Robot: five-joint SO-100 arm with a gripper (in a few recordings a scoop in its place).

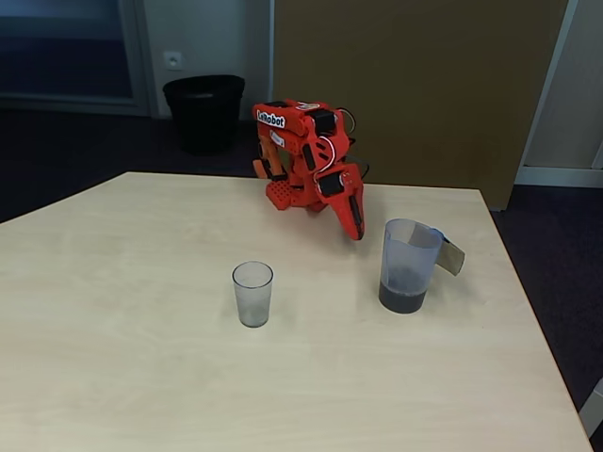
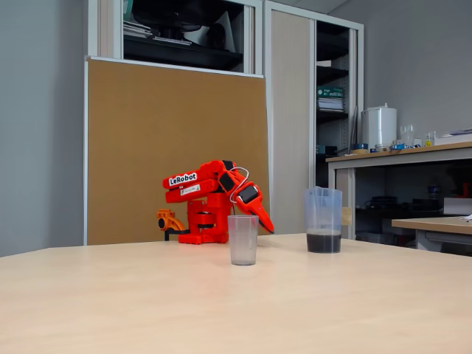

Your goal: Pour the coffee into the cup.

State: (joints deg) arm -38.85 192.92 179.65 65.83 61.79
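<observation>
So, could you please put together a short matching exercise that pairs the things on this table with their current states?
Things:
1. cup
2. pitcher
3. arm
4. bin

States:
A. folded down at the table's far edge, pincer pointing down
B. on the floor behind the table
C. upright, no liquid visible in it
D. upright, coffee at its bottom

Pairs: 1-C, 2-D, 3-A, 4-B
</observation>
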